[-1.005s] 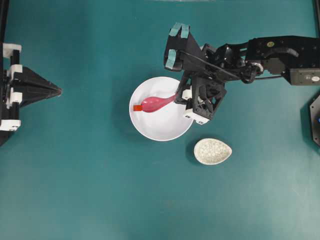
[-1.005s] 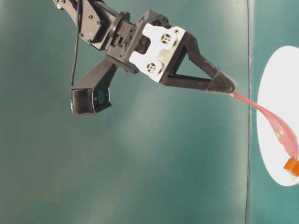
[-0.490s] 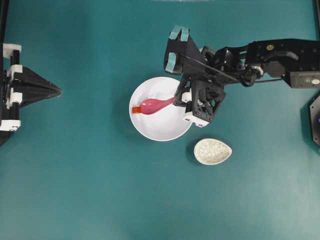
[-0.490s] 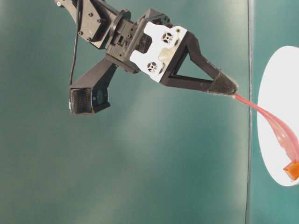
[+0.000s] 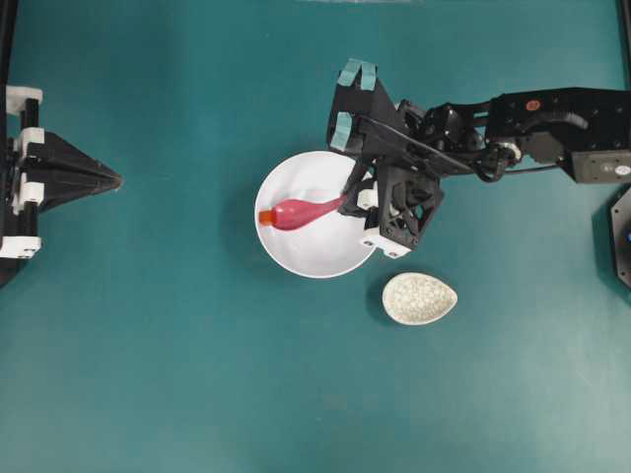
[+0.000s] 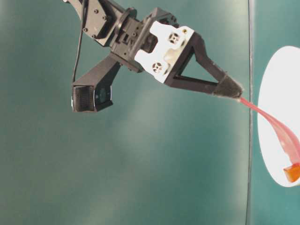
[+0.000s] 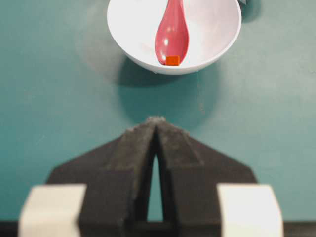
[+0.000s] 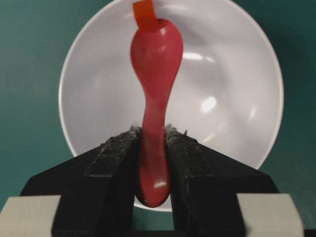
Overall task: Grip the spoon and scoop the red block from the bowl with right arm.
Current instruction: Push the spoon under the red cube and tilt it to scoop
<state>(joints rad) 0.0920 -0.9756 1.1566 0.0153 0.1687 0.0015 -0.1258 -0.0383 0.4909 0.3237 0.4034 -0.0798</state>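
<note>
The spoon [image 8: 154,118] is held by its handle between the fingers of the right pincer [image 8: 152,136], which is closed on it. In the overhead view its scoop is seen over the left part of the white bowl [image 5: 320,258], near the middle of the frame. The red block [image 5: 264,217] is touching the tip of the scoop, close to the bowl's left rim. The left pincer [image 7: 156,121] is shut and holds nothing, at the left edge of the green counter [image 5: 177,355]. A small speckled dish [image 5: 419,299] is placed to the lower right of the bowl.

Right arm extended, left arm parked

The right gripper [image 8: 153,136] tilts downward, jaws clamped; the left gripper [image 7: 156,121] rests level, jaws together.
</note>
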